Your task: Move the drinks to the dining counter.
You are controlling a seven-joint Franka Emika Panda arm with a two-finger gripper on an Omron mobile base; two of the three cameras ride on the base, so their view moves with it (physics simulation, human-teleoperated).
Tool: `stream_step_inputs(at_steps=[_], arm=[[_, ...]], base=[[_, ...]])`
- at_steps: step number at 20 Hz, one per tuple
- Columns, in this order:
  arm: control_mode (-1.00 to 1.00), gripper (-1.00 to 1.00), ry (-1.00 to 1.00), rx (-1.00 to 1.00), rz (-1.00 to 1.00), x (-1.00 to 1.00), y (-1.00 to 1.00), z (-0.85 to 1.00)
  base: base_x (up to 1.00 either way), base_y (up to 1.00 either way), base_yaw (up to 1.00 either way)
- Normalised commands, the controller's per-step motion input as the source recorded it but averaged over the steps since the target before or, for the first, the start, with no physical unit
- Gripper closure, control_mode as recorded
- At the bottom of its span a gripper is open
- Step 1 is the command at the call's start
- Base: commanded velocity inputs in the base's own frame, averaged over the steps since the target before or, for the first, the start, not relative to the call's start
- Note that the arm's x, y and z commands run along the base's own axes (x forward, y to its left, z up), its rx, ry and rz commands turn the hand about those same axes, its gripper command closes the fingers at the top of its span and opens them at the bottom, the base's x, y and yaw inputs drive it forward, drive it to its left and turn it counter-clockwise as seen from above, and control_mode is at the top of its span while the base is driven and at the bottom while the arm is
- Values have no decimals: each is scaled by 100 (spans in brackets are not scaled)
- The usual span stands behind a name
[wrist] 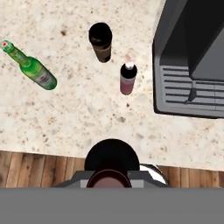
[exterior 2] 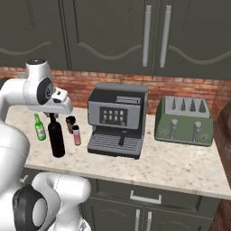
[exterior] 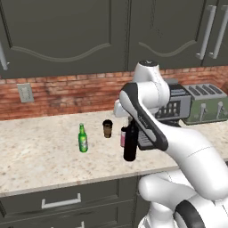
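On the beige countertop (exterior: 40,156), left base view, the black wine bottle (exterior: 130,144) is held in the air near the front edge with its neck hidden behind the arm; the green bottle (exterior: 83,139) is at its 9 o'clock, the brown cup (exterior: 107,128) at 10 and the pink bottle (exterior: 123,136) touching its outline at 11. A further straight vertical lift looks safest before any sideways swing.

From the right base view, the gripper (exterior 2: 53,116) sits at the bottle's neck, jaws drawn narrow on it. The coffee machine (exterior 2: 116,118) stands at 3 o'clock, so I would retreat toward 6, over the edge.

Down the hand view, the bottle's shoulder (wrist: 111,156) sits at 6 o'clock, above the counter lip and wooden floor (wrist: 39,168); open stone lies toward 9.
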Motion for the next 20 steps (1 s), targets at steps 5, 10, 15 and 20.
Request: stream_step_inputs(at_steps=[5, 10, 15, 20], arm=[[-100, 100, -10, -2, 20, -93, 0, 0], [-100, 100, -6, -1, 21, -76, 0, 0], [-100, 100, -6, 0, 10, -1, 1, 1], [-100, 100, -2, 0, 6, 14, 0, 22]], base=[[0, 0, 0], [0, 0, 0], [0, 0, 0], [0, 0, 0]])
